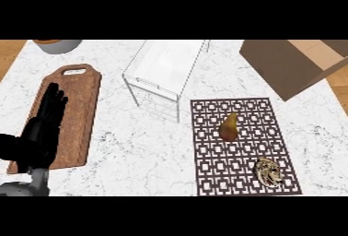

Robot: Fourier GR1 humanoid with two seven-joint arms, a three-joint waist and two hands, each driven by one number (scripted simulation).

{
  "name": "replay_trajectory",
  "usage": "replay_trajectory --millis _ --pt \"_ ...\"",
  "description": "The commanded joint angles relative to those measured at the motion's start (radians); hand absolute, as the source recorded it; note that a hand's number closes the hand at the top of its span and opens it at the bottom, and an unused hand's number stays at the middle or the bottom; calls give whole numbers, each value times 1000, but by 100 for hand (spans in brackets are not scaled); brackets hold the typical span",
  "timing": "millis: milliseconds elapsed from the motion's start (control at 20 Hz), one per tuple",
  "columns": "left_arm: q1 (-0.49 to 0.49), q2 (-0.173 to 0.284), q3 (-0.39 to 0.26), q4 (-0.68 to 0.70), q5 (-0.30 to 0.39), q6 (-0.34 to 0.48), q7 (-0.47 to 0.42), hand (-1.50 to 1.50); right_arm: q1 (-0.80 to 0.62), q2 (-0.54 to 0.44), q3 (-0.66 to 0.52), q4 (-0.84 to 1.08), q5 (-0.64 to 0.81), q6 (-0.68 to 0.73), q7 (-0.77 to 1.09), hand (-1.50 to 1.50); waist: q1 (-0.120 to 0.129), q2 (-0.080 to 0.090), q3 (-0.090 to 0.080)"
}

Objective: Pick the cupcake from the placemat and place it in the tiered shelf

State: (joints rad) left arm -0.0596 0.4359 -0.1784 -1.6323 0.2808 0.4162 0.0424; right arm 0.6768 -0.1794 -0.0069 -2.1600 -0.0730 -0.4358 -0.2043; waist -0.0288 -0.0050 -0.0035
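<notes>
My left hand [46,120] rests with fingers straight over the cutting board [81,99]; my right hand is out of view. The cupcake [269,171] sits at the placemat's [211,177] near right corner. Reaching in, I might grab the pear [230,126] instead, or bump the tiered shelf [163,69].

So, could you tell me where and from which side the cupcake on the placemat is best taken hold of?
Probably round its sides, coming down from above. The cupcake looks round and low, near the front right corner of the placemat, apart from the pear. The right hand is not in view; the left hand rests open over the cutting board.
</notes>
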Motion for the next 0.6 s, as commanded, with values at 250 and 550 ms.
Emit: replay_trajectory --millis 250,550 --pt "-11 27 14 -3 5 -43 -3 0 276 -192 17 -207 427 -48 427 -150 49 26 -7" --pt "-29 -10 -33 -42 -26 -15 32 0 245 -190 94 -310 643 -23 792 -150 77 27 -3"
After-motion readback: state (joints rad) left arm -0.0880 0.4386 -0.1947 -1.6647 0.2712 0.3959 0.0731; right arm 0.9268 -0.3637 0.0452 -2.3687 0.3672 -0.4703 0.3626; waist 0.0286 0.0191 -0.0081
